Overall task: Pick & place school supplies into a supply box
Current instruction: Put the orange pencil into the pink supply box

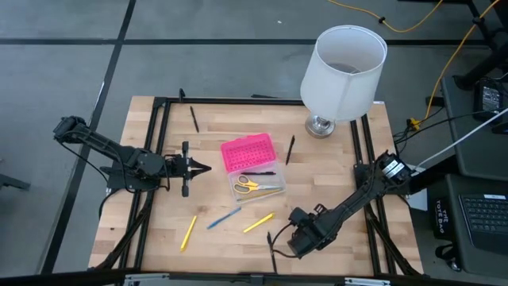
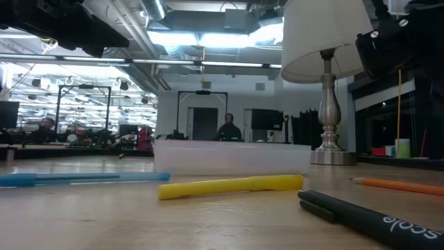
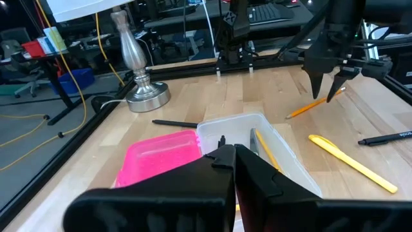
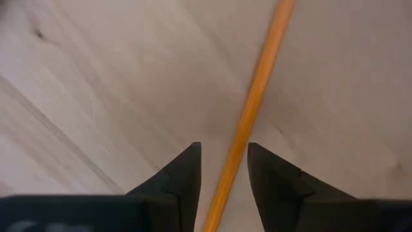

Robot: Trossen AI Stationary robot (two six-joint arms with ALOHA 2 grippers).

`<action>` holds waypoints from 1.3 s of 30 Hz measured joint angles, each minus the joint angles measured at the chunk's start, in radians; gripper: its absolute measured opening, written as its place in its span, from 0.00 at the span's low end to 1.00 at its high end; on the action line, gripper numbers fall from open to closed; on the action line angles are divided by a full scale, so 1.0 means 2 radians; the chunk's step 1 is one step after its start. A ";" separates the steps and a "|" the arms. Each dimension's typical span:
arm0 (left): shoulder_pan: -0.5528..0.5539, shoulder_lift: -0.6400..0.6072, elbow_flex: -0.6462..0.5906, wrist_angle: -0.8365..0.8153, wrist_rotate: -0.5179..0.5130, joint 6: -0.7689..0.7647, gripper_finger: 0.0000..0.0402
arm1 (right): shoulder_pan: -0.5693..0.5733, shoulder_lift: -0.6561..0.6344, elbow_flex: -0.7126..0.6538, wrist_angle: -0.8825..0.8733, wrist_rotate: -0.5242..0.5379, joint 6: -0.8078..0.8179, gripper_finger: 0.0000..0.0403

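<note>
Orange pencil [image 4: 248, 116], ends cut off

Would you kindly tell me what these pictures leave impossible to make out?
Right wrist view: both ends of the orange pencil at the right gripper, cut off by the edges.
Low view: what lies in the supply box, hidden by its cloudy wall; the black pen, cut off at the edge.
Left wrist view: the box's near end, hidden by the left gripper.
</note>
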 joint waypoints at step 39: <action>0.000 0.000 0.000 0.000 0.000 0.000 0.00 | 0.002 0.022 0.000 0.007 0.020 0.014 0.32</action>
